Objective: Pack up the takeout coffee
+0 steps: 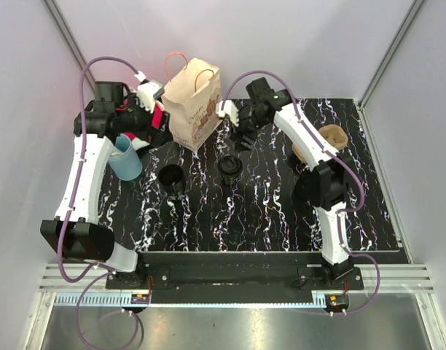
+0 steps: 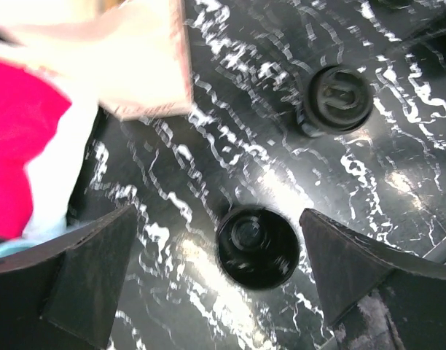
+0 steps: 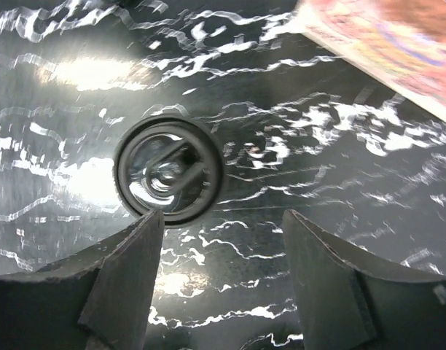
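Two black coffee cups stand on the marbled black table: one [image 1: 170,175] [image 2: 257,246] to the left, the other [image 1: 230,166] [image 2: 338,100] [image 3: 168,171], lidded, near the middle. A brown paper bag [image 1: 196,102] [image 2: 135,58] [image 3: 390,44] with orange handles stands upright at the back. My left gripper [image 1: 161,135] [image 2: 219,215] hangs open above the table beside the bag, and the left cup shows between its fingers from above. Just behind the middle cup, my right gripper [image 1: 245,142] [image 3: 223,215] is open, with nothing between its fingers.
A brown cardboard cup carrier [image 1: 321,142] lies at the right under the right arm. A light blue cup [image 1: 127,157] stands at the left by the left arm. A pink and white object [image 1: 159,117] [image 2: 19,146] sits left of the bag. White walls surround the table.
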Motion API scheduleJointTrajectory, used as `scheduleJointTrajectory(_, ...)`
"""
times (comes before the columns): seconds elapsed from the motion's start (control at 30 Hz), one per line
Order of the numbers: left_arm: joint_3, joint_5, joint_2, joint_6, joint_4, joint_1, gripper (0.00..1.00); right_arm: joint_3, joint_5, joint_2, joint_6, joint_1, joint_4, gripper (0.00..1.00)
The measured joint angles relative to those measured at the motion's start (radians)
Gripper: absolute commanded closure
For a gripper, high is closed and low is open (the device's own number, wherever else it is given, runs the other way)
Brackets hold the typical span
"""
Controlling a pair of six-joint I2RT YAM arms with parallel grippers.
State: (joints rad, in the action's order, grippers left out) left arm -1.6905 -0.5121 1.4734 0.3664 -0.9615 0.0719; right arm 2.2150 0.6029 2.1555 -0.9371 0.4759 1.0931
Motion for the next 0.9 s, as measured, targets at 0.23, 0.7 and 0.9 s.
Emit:
scheduleJointTrajectory(0.23, 0.072, -0.015, -0.008, -0.010, -0.021, -0.120, 0.01, 0.006, -0.012, 0.035, -0.161, 0.080, 0.094, 0.34)
scheduleJointTrajectory(0.7, 0.078, -0.053, -0.008, -0.050, -0.024, -0.127, 0.01, 0.048, -0.070, 0.135, -0.270, 0.118, 0.112, 0.41)
scheduleJointTrajectory(0.9, 0.080, -0.065, -0.008, -0.054, -0.023, -0.127, 0.01, 0.094, -0.091, 0.171, -0.286, 0.118, 0.108, 0.44)
